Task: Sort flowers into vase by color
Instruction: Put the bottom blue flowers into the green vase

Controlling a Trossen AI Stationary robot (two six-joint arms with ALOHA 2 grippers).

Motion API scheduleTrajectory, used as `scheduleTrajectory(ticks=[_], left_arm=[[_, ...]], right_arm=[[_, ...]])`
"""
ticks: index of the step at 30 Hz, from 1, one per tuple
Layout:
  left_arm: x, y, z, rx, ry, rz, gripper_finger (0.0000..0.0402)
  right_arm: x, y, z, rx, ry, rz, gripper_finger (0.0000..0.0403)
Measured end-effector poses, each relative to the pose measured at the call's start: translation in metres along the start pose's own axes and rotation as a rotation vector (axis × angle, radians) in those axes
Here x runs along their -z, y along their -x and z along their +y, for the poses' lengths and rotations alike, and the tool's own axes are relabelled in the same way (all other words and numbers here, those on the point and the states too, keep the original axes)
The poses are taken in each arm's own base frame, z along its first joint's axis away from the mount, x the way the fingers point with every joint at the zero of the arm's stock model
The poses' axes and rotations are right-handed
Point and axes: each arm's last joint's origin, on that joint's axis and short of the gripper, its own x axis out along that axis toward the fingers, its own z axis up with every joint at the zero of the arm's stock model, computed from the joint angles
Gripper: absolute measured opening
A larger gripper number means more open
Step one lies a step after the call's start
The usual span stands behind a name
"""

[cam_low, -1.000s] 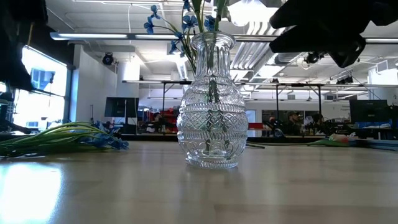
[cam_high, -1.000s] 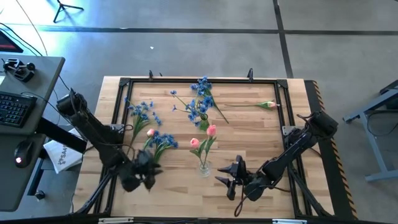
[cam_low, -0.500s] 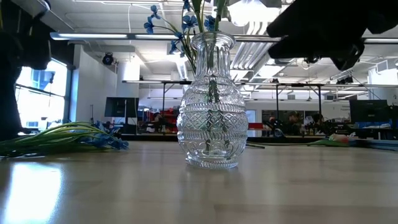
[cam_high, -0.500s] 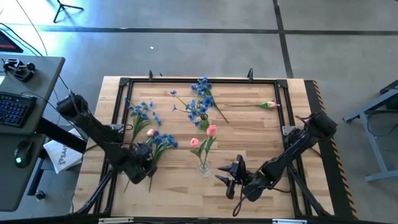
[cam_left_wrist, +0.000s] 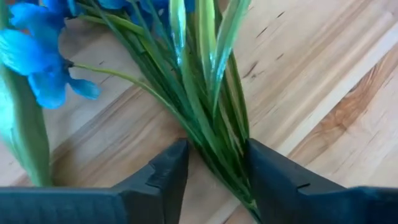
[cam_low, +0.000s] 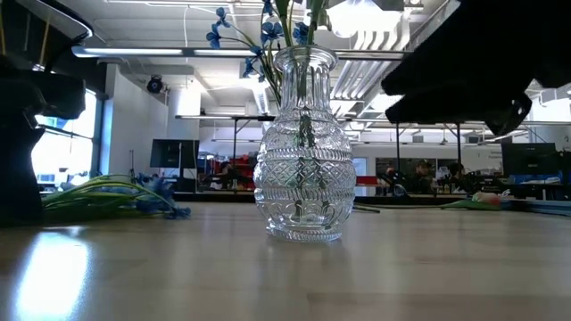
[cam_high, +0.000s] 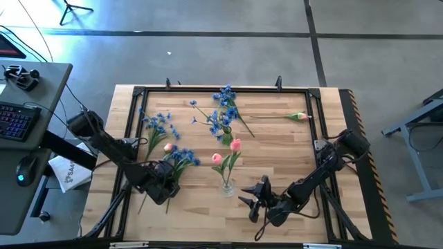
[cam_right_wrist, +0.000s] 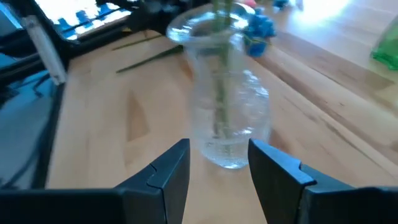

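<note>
Straddling blue spray stems [cam_left_wrist: 211, 124], left gripper [cam_left_wrist: 214, 171] low, fingers apart.

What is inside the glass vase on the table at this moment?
The glass vase holds two pink tulips, their green stems visible through the patterned glass. No water can be made out. In the low view blue blossoms show beside its mouth; whether they stand inside cannot be told.
</note>
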Motion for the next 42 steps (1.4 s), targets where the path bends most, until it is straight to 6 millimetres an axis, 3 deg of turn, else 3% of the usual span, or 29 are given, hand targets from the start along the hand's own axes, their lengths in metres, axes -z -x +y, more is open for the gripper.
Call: scheduleTrajectory(ticks=[6, 11, 20, 26, 29, 38, 42], left_arm=[[-0.001, 0.002, 0.001, 0.009, -0.030, 0.006, 0.0070], [-0.005, 0.012, 0.000, 0.068, -0.060, -0.011, 0.0009], [-0.017, 0.052, 0.004, 0.218, -0.111, -0.322, 0.0003], [-0.022, 0.086, 0.006, 0.316, -0.252, -0.584, 0.0003], [-0.024, 0.100, 0.004, 0.338, -0.306, -0.710, 0.0003], [-0.037, 0.139, -0.016, 0.410, -0.475, -0.957, 0.0003], [-0.044, 0.158, -0.024, 0.515, -0.597, -1.063, 0.0003]], right_arm=[[-0.004, 0.019, 0.022, -0.145, 0.083, -0.086, 0.0158], [-0.009, 0.031, 0.033, -0.164, 0.103, -0.190, 0.0158], [-0.015, 0.020, 0.027, -0.138, 0.094, -0.189, 0.0158], [-0.029, 0.008, 0.026, -0.193, 0.145, -0.208, 0.0158], [-0.051, 0.009, 0.033, -0.213, 0.216, -0.254, 0.0161], [-0.148, 0.048, 0.070, -0.216, 0.390, -0.414, 0.0221], [-0.179, 0.041, 0.077, -0.179, 0.438, -0.369, 0.0260]])
